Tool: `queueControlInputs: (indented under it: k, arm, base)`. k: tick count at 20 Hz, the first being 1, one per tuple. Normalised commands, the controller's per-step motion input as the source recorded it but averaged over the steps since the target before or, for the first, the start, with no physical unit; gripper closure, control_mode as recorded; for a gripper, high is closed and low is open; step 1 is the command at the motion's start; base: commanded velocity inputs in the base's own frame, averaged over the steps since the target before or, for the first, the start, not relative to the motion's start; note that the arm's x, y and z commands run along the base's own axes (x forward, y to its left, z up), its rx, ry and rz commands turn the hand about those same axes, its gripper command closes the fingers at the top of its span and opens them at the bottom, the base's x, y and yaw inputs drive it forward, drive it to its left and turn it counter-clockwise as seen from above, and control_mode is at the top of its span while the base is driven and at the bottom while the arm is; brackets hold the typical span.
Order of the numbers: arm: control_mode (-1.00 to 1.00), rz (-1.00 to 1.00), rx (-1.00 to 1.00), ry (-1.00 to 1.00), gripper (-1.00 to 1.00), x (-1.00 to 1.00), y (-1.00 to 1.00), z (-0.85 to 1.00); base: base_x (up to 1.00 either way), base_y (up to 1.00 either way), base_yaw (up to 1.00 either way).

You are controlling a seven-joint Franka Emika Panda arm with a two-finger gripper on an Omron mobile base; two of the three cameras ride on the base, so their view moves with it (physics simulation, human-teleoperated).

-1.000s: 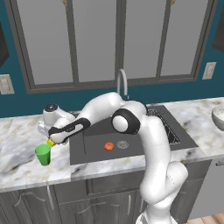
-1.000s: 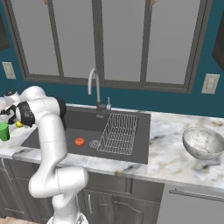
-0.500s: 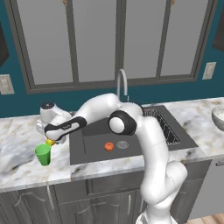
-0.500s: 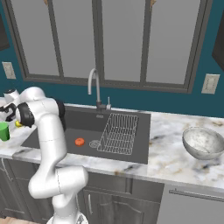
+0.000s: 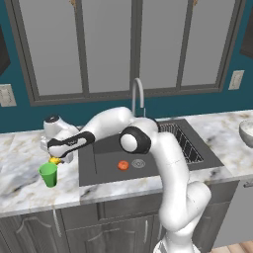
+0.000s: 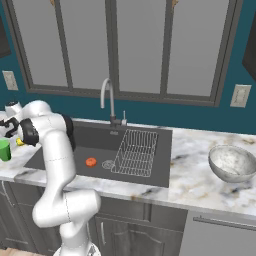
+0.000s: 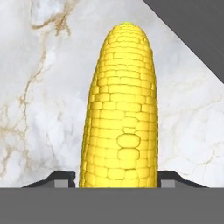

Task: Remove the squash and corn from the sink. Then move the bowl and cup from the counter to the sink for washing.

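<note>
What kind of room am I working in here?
A home-style kitchen, rendered in simulation: a dark grey sink basin with a curved metal faucet set into a white marbled stone countertop, dark grey cabinets below and windows behind.

Teal wall behind grey-framed windows, with dark grey cabinets below and a white outlet.

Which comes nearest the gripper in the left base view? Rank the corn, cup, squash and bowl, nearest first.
1. corn: at the gripper, over the counter left of the sink.
2. cup: just in front.
3. squash: in the sink basin.
4. bowl: far right edge.
</note>
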Motion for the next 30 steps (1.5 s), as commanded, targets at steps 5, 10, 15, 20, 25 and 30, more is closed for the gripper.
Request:
queueControlInputs:
  k: [5,10,15,20,25,30]
  arm:
    - [-1.0,-0.03,0.0,0.0,-1.0,0.0,0.0,-0.01]
    - [-1.0,-0.01,0.0,0.0,-1.0,0.0,0.0,0.1]
    - [-1.0,-0.02,0.0,-0.01,-1.0,0.0,-0.02,0.2]
    - [-1.0,-0.04,0.0,0.0,-1.0,-0.05,-0.12,0.24]
    - [-1.0,-0.05,0.0,-0.01,-1.0,-0.06,-0.13,0.28]
    - [-1.0,0.0,0.0,0.0,-1.0,-0.1,-0.21,0.25]
  base:
    - [0.0,0.0,0.0]
    - [0.0,0.0,0.0]
    - [0.0,0.0,0.0]
    - [0.0,0.0,0.0]
    - [0.0,0.0,0.0]
    - [0.0,0.0,0.0]
